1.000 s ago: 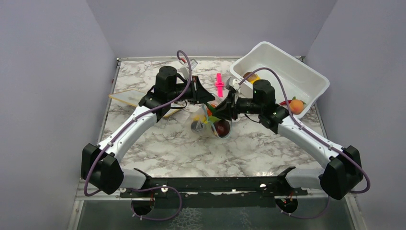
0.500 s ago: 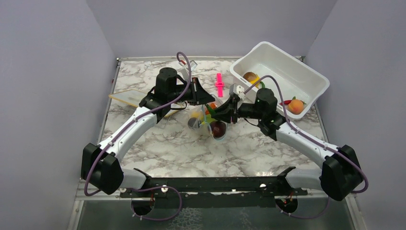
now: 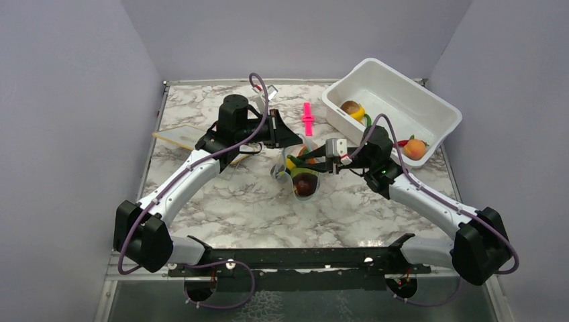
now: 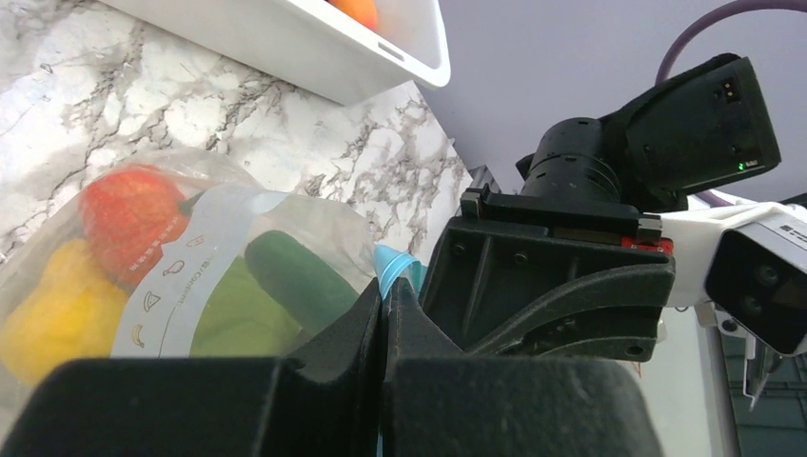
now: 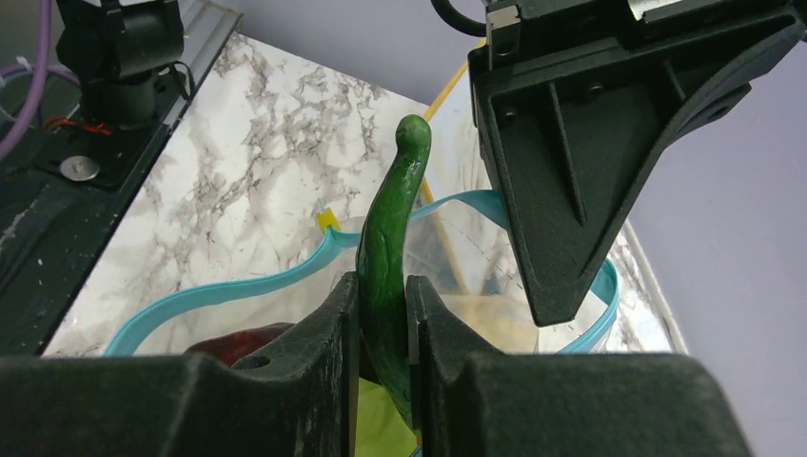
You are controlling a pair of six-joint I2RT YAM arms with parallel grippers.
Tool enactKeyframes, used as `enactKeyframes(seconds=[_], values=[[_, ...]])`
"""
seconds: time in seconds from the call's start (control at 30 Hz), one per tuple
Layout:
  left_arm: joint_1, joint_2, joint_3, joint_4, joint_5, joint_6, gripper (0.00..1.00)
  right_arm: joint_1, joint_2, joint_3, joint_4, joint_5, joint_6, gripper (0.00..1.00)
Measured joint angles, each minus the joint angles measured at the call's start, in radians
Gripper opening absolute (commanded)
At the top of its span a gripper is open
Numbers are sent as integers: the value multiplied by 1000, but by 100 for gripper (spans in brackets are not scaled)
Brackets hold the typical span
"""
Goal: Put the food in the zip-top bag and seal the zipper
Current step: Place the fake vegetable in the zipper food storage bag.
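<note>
Your zip-top bag [image 3: 300, 176] is mid-table between both grippers, its zipper [image 5: 238, 286] gaping in a loose blue loop, with red, yellow and dark pieces inside. Your right gripper [image 5: 383, 286] pinches a green toy vegetable [image 5: 388, 228] upright over that mouth — the left gripper [image 4: 383, 295] is pressed together on the bag's blue edge, close alongside. The white tub [image 3: 429, 111] lies just right; bare marble table [image 3: 268, 215] lies toward the arm bases
</note>
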Motion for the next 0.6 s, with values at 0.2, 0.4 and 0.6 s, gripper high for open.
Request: enactKeyframes(seconds=[0.2,0.4,0.6], values=[[0,0,0,0,26,0,0,0,27,-2,-25,-3,-87,16],[0,-4,0,-2,32,0,0,0,48,0,-119,54,-150,36],[0,-13,0,-3,32,4,0,0,32,3,-174,104,-174,42]])
